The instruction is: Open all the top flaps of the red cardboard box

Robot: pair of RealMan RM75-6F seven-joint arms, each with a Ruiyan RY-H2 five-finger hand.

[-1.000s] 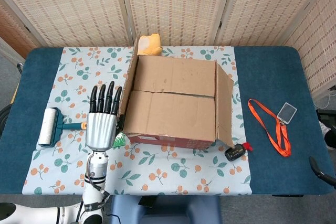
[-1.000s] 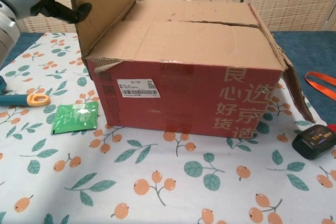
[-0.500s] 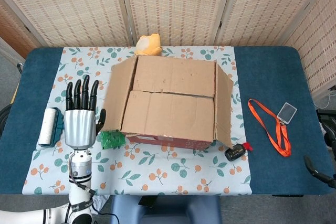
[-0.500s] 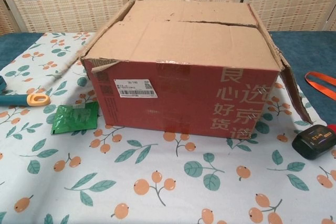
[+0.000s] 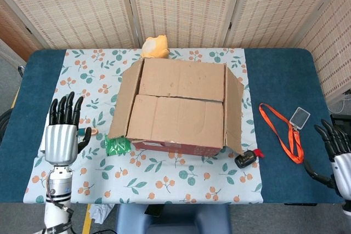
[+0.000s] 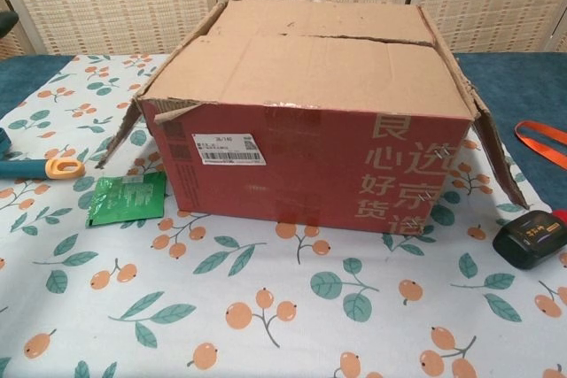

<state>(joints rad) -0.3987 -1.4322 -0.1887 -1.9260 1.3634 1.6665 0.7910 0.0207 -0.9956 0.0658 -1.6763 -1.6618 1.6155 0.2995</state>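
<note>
Head view: red cardboard box (image 5: 178, 110) at frame centre, standing on floral cloth (image 5: 82, 75) spread over blue worktop (image 5: 279, 75); two long top flaps (image 5: 178, 119) lying closed and meeting along a seam across the middle; left side flap (image 5: 123, 102) folded outward and down, right side flap (image 5: 235, 108) likewise splayed outward. Left hand (image 5: 61, 135) at lower left, well apart from box, palm away from camera, fingers (image 5: 66, 108) straight, pointing up-frame and slightly spread, holding nothing. Right hand (image 5: 337, 149) at lower right edge, partly cut off, fingers apart and empty. Yellow soft item (image 5: 155, 46) touching box's far side at upper centre. Green packet (image 5: 117, 145) just beside box's lower left corner. Lint roller handle tip (image 5: 93, 132), orange, showing just right of left hand, roller itself mostly hidden behind hand. Small black device (image 5: 246, 159) near box's lower right corner. Orange lanyard (image 5: 282, 132) with clear badge holder (image 5: 300, 117) on bare worktop at right. Woven screen panels (image 5: 181, 4) across the top. Chest view: red cardboard box (image 6: 310, 161) filling centre, red front face with white label (image 6: 225, 148) at left and pale printed characters at right; top flaps (image 6: 310, 64) flat and closed; left side flap (image 6: 120, 135) hanging down at a slant, right side flap (image 6: 496, 161) the same. Green packet (image 6: 128, 198) at left beside box base; orange-tipped handle (image 6: 40, 167) at far left edge; black device (image 6: 530, 238) at lower right; lanyard (image 6: 542, 141) at right edge. Only a dark fingertip of the left hand visible here, at upper left edge.
</note>
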